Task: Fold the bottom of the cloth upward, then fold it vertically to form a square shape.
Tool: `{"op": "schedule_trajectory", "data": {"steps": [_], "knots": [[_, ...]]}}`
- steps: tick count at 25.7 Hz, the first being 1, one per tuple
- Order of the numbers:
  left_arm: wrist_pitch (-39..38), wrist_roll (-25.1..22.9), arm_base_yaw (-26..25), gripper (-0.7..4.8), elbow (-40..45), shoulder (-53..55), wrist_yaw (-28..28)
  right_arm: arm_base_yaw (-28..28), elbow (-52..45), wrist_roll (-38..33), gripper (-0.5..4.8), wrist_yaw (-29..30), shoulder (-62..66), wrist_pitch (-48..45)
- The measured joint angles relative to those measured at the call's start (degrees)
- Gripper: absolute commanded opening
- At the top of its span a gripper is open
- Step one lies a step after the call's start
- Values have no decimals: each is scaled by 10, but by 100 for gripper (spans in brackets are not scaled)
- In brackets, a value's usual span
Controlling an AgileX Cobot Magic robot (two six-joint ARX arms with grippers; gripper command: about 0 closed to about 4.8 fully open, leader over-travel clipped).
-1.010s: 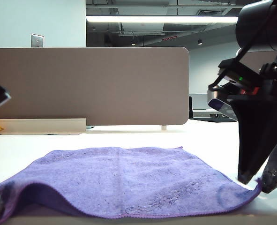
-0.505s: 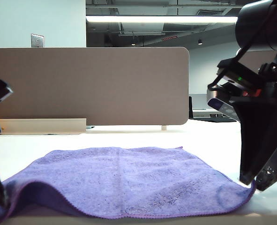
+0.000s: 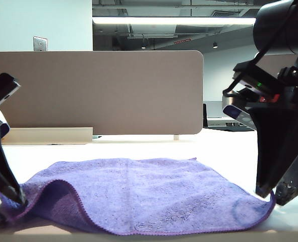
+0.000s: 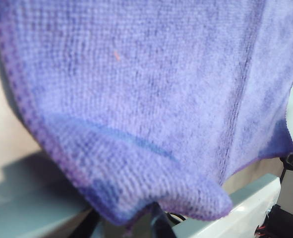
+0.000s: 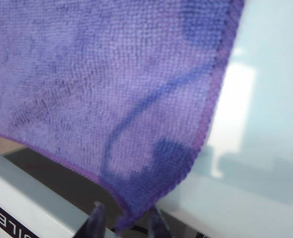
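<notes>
Now | 1 cloth [image 3: 138, 194] | L pincer [image 4: 124, 223] + R pincer [image 5: 124, 220] pinch near corners

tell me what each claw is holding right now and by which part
Both hold the cloth: the left claw pinches its near left corner, lifted; the right claw pinches its near right corner.
</notes>
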State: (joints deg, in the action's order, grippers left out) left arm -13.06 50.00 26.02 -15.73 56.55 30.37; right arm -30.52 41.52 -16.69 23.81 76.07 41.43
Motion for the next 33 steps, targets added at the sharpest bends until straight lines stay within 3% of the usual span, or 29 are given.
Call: {"op": "schedule_trajectory", "data": {"steps": [2, 6, 8, 12, 27, 33], "knots": [[0, 0, 0, 50, 0, 0, -6, 0, 0, -2, 84, 0, 0, 0], [0, 0, 0, 46, 0, 0, -19, 0, 0, -2, 43, -2, 0, 0], [0, 0, 0, -7, 0, 0, -28, 0, 0, -4, 21, -10, 0, 0], [0, 0, 0, -6, 0, 0, -35, 0, 0, -7, -3, -12, 2, -4], [23, 25, -1, -6, -56, -23, -4, 0, 3, -7, -2, -11, -3, -8], [13, 35, -5, -6, -91, -28, -17, 9, 75, -10, -1, -11, -14, -19]]}}
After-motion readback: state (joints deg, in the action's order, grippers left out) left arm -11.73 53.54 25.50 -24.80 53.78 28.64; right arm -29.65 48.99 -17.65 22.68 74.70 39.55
